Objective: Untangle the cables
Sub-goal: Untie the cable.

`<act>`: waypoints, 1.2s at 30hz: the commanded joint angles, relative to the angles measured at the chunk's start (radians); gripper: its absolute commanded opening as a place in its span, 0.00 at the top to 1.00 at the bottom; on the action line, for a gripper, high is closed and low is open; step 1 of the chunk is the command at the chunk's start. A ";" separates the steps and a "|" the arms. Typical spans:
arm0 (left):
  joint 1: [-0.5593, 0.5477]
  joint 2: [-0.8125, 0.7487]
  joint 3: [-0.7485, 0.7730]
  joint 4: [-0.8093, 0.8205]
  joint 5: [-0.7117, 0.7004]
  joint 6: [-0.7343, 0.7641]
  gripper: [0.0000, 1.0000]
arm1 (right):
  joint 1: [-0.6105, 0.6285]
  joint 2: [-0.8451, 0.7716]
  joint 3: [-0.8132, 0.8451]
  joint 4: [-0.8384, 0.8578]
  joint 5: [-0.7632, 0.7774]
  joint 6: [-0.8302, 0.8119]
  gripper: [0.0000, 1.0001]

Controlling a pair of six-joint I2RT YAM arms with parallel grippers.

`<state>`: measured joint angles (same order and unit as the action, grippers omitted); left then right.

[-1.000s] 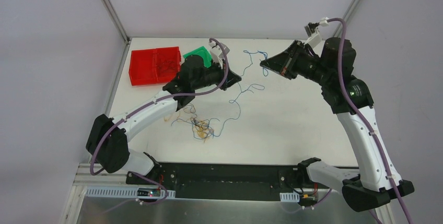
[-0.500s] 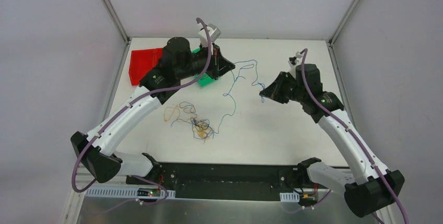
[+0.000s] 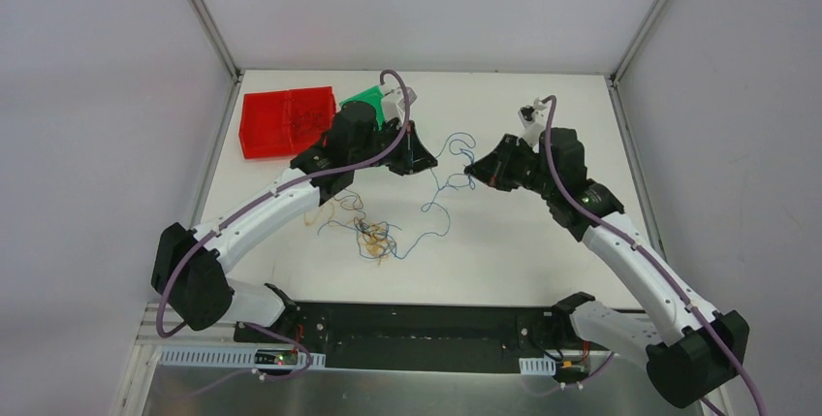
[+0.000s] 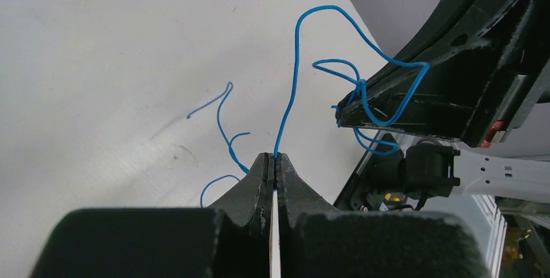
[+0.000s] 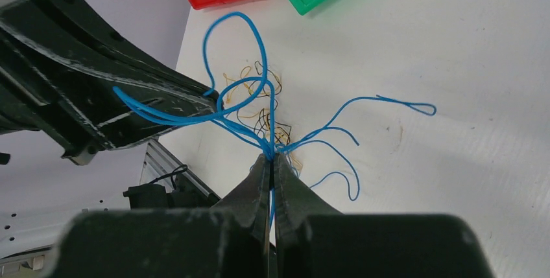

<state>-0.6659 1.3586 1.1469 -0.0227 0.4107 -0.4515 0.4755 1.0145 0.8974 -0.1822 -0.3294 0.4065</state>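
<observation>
Both arms have closed in on each other since the earlier frames. The left arm has dropped back from the far edge of the desk (image 3: 523, 251), the right arm has swung leftward, and the blue cable now hangs slacker between them.

Desk: white, carrying all the items.

Bins: a red bin (image 3: 276, 125) sits at the far left corner. A green bin (image 3: 366, 99) is just beside it and partly hidden behind the left arm.

Left gripper (image 3: 411, 168): raised over mid-desk toward the far edge. Its jaws are pressed together on one strand of the blue cable (image 4: 295, 64), as the left wrist view shows (image 4: 275, 156).

Right gripper (image 3: 469, 172): near the left gripper and facing it. Its jaws are clamped on several bunched blue strands (image 5: 272, 156).

Cables: the blue cable loops between the two grippers. Its loose end trails down toward a clump (image 3: 373, 239) of yellow-orange and dark strands lying left of centre near the near edge.
</observation>
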 commanded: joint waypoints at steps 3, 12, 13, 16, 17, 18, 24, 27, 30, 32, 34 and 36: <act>0.048 0.013 -0.131 0.344 0.075 -0.201 1.00 | 0.003 0.008 -0.010 0.074 0.071 -0.002 1.00; 0.110 0.280 -0.259 0.839 0.210 -0.500 1.00 | -0.012 0.112 -0.065 0.006 0.196 0.093 1.00; 0.115 0.321 -0.254 0.881 0.224 -0.534 1.00 | -0.017 0.122 -0.073 0.008 0.193 0.098 1.00; 0.125 0.432 -0.232 0.960 0.250 -0.608 1.00 | -0.035 0.148 -0.093 0.026 0.171 0.114 1.00; 0.128 0.475 -0.216 0.966 0.256 -0.627 1.00 | -0.042 0.159 -0.099 0.033 0.162 0.118 1.00; 0.131 0.504 -0.207 0.973 0.261 -0.644 1.00 | -0.049 0.170 -0.102 0.038 0.154 0.123 1.00; 0.141 0.619 -0.185 1.083 0.277 -0.768 1.00 | -0.108 0.256 -0.102 0.073 0.039 0.163 1.00; 0.142 0.645 -0.179 1.138 0.279 -0.814 1.00 | -0.129 0.285 -0.108 0.110 -0.022 0.190 1.00; 0.143 0.649 -0.175 1.147 0.281 -0.825 1.00 | -0.145 0.307 -0.109 0.143 -0.088 0.205 1.00; 0.143 0.647 -0.173 1.148 0.281 -0.827 0.99 | -0.148 0.327 -0.099 0.145 -0.130 0.207 1.00; 0.143 0.646 -0.171 1.148 0.285 -0.831 0.96 | -0.149 0.345 -0.095 0.149 -0.149 0.211 1.00; 0.143 0.647 -0.172 1.160 0.290 -0.841 0.94 | -0.150 0.358 -0.094 0.158 -0.156 0.214 1.00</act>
<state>-0.5346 2.0109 0.9482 1.0443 0.6697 -1.2617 0.3328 1.3495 0.7898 -0.0788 -0.4084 0.5964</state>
